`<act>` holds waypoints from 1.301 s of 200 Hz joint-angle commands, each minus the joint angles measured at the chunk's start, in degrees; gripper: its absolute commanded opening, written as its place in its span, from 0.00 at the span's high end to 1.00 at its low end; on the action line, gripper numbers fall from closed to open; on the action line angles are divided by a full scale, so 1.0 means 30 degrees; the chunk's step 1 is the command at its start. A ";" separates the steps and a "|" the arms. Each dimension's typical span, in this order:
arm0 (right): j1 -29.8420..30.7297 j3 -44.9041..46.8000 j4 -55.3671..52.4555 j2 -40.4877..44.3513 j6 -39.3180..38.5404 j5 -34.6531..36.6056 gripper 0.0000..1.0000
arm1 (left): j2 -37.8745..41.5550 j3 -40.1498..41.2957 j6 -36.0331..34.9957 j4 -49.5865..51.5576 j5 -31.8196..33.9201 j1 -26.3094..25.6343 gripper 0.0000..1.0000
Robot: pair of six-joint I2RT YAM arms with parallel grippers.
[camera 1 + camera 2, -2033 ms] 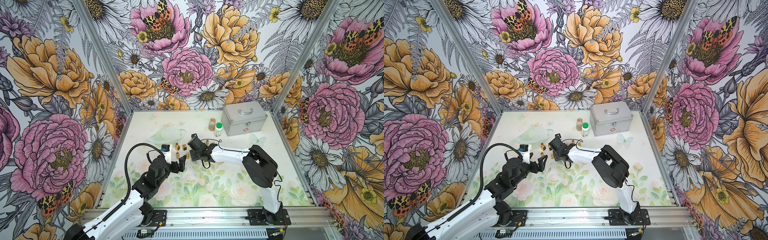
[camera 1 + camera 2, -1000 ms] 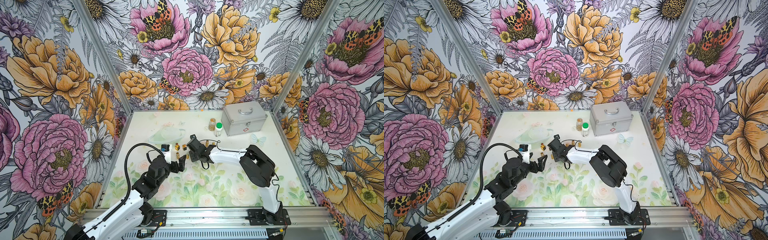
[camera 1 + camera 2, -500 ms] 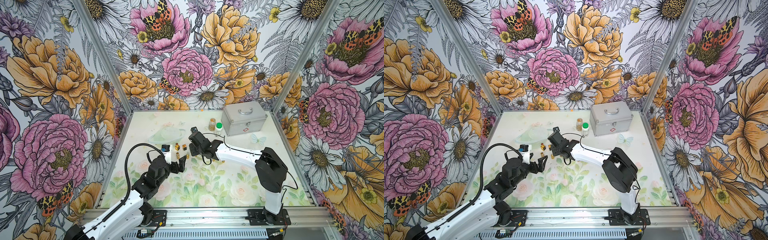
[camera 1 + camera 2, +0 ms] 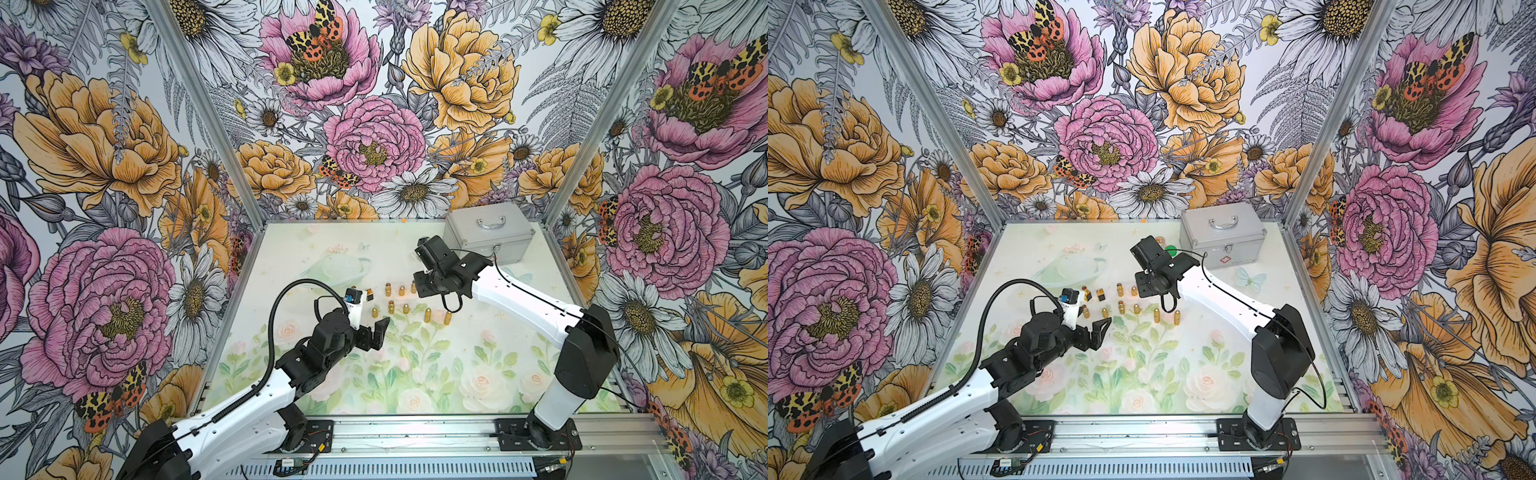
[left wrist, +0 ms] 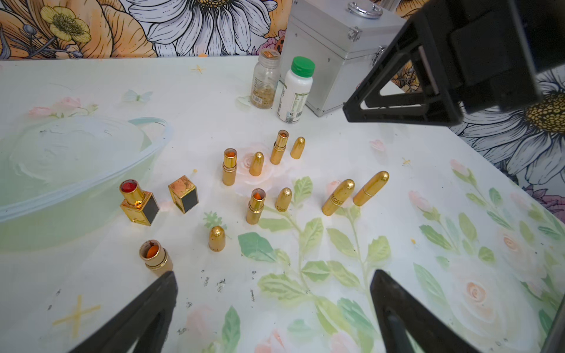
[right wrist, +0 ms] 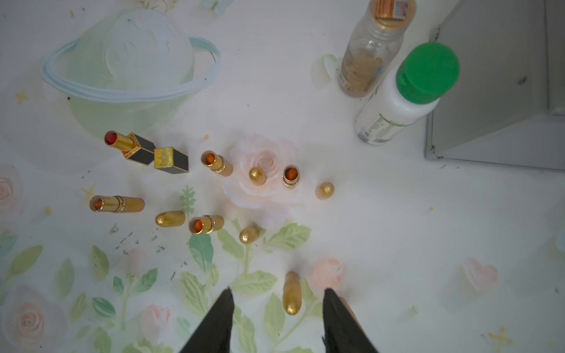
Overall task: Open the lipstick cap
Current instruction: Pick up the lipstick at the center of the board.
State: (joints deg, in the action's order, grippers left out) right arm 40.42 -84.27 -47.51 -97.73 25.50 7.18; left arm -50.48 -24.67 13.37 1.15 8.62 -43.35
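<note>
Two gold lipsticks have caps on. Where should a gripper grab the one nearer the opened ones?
Likely the straight lower barrel of the capped lipstick, from above: it stands upright and its cap tapers to a rounded tip. Its capped neighbour stands close.

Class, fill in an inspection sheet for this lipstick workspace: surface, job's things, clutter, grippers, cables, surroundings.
Surface: floral mat, with dark specks near the left gripper.
Job's things: square lipstick and four round lipsticks are uncapped, with their caps beside them; two capped lipsticks not yet opened.
Clutter: clear pill bottle, green-capped white bottle, silver case.
Grippers: left gripper open, empty; right gripper open, empty, raised above the table.
Cables: black conduit on the left arm; thin loop under the right wrist.
Surroundings: floral walls, aluminium frame.
</note>
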 commanded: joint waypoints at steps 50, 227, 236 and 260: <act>0.0090 0.0523 -0.1592 -0.2159 -0.0259 -0.0455 0.51 | -0.2595 -0.1616 -0.0984 -0.0674 0.0986 -0.1766 0.01; 0.0090 0.1666 0.0438 -0.4738 0.0347 -0.0429 0.69 | -0.3154 -0.1441 -0.0998 -0.1088 0.2136 -0.2188 0.01; 0.0090 0.1715 0.0483 -0.4787 0.0353 -0.0426 0.70 | -0.3120 -0.1398 -0.0998 -0.1097 0.2136 -0.2182 0.01; 0.0090 0.1703 0.0513 -0.4887 0.0364 -0.0430 0.73 | -0.3125 -0.1389 -0.1000 -0.1115 0.2194 -0.2172 0.01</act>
State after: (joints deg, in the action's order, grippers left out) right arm 40.53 -79.53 -47.29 -111.61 26.04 5.69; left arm -60.82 -28.99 11.38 -0.27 13.78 -49.39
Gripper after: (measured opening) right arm 0.285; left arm 0.986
